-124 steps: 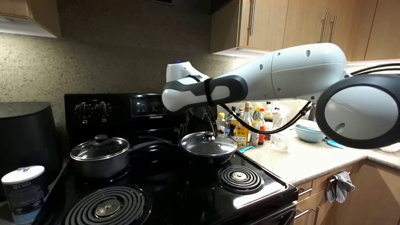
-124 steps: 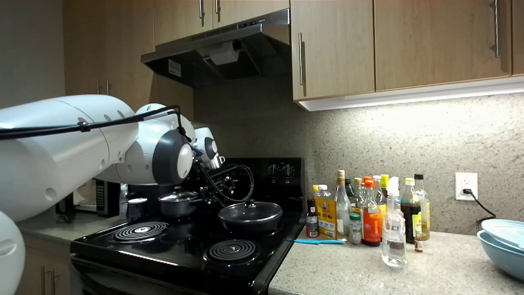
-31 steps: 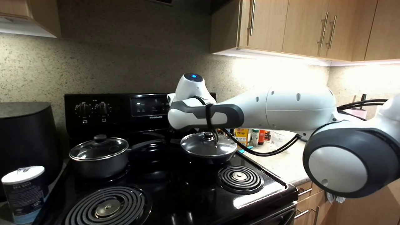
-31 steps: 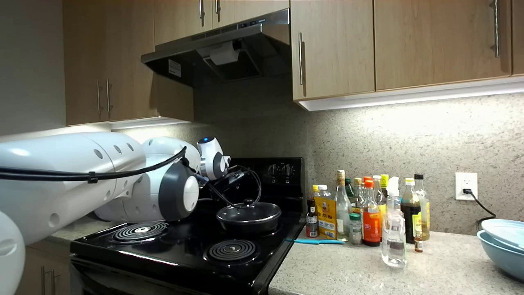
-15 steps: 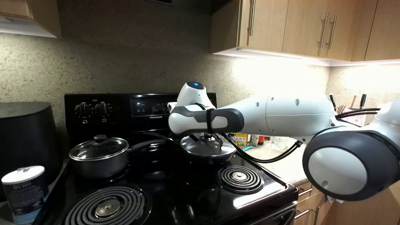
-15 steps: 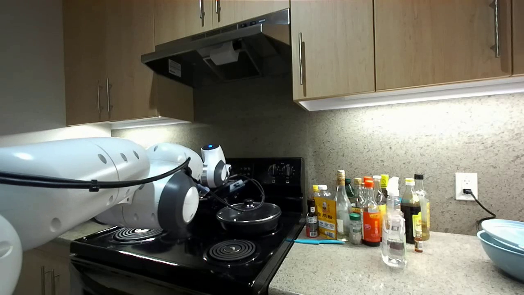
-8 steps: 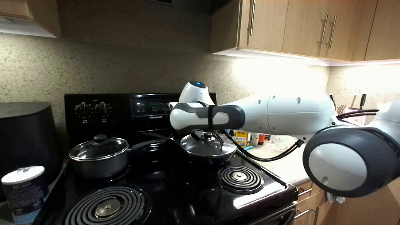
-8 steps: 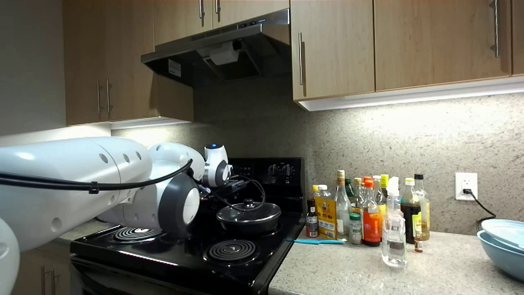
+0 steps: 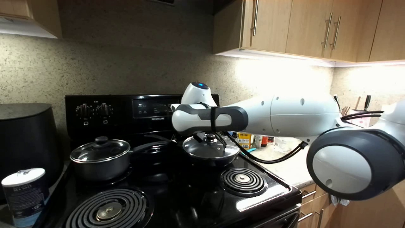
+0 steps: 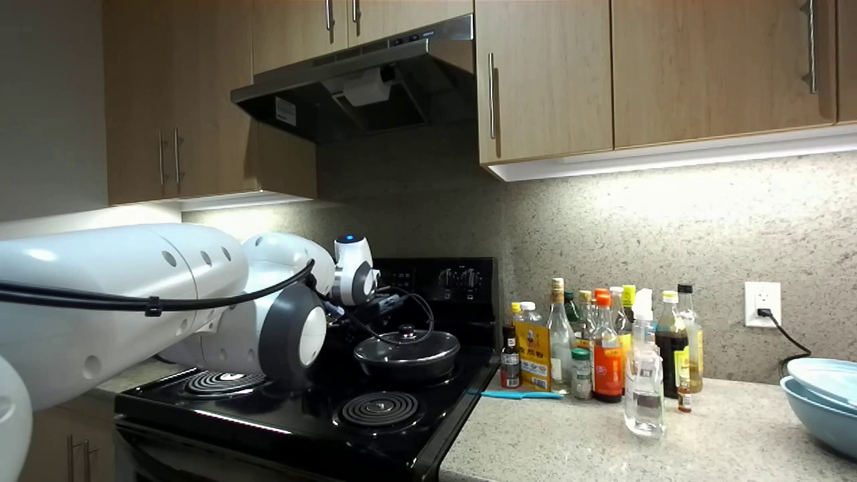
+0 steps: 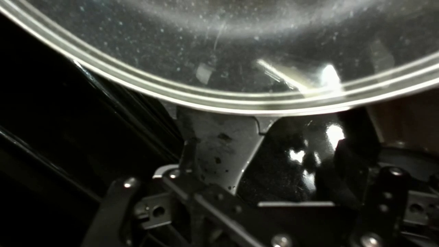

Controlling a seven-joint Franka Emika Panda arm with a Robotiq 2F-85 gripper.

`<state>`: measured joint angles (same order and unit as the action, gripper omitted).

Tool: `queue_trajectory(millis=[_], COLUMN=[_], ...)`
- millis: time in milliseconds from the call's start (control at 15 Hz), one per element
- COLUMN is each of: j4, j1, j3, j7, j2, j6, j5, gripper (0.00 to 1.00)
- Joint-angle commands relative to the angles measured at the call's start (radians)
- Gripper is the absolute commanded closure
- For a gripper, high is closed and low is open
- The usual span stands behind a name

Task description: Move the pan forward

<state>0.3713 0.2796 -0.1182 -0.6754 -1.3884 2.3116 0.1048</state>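
Note:
The pan, wide and dark under a domed glass lid, rests on the back of the stove in both exterior views. Its steel-rimmed lid fills the top of the wrist view. Below the rim runs the grey handle, between the spread jaws of my gripper, closer to the left-hand finger. The right-hand finger stands well away over shiny black stovetop. Whether the left-hand finger touches the handle, I cannot tell. The arm and cables hide most of the gripper in both exterior views.
A deeper lidded pot sits beside the pan, its handle pointing towards it. Coil burners lie at the stove's front. Several bottles crowd the counter beside the stove, with a blue utensil before them. The control panel rises behind.
Compared with two seconds ago, the arm is slightly lower and the hand a little further over towards the pan. Over the last half second nothing visibly moves. The pan sits practically where it was.

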Motion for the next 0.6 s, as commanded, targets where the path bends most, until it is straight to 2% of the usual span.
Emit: queue_trajectory(millis=[0, 67, 133, 267, 533], j4=[0.029, 0.029, 0.031, 0.035, 0.041], j1=[-0.009, -0.009, -0.011, -0.013, -0.021], j3=[-0.006, -0.005, -0.012, -0.017, -0.047], j7=[-0.022, -0.020, -0.027, -0.032, -0.055], j2=[0.008, 0.007, 0.008, 0.010, 0.021], j6=[-0.031, -0.028, -0.025, -0.022, -0.018], j5=[-0.028, -0.028, -0.033, -0.037, -0.061], gripper=[0.00, 0.04, 0.26, 0.30, 0.56])
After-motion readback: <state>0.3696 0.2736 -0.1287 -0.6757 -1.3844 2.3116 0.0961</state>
